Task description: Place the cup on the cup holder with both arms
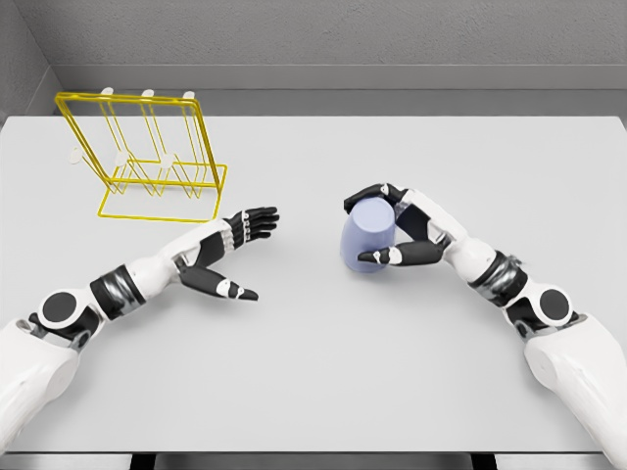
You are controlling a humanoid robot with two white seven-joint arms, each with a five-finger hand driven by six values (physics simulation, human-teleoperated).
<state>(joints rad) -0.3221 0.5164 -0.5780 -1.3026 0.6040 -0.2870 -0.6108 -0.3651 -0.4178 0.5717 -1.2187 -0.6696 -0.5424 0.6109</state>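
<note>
1. On the table point(313, 372), slightly right of centre, stands the cup point(366, 238), pale lilac-blue and leaning a little toward 12 o'clock.
2. The right hand point(402, 230) grasps the cup from its 3 o'clock side: dark fingers point(370, 197) curl over the upper rim, and the thumb point(384, 257) presses against the lower part of the wall.
3. The right arm point(529, 313) comes in from 4 o'clock, white with dark joints.
4. The left hand point(230, 250) lies at 9 o'clock of the cup, well apart from it, released and holding nothing; its fingers stretch toward 2 o'clock and the thumb points toward 4 o'clock.
5. The left arm point(88, 313) enters from 8 o'clock.
6. The cup holder point(147, 157), a yellow wire rack with upright pegs, stands at 10 o'clock on the table, near the far left corner, well apart from the cup.
</note>
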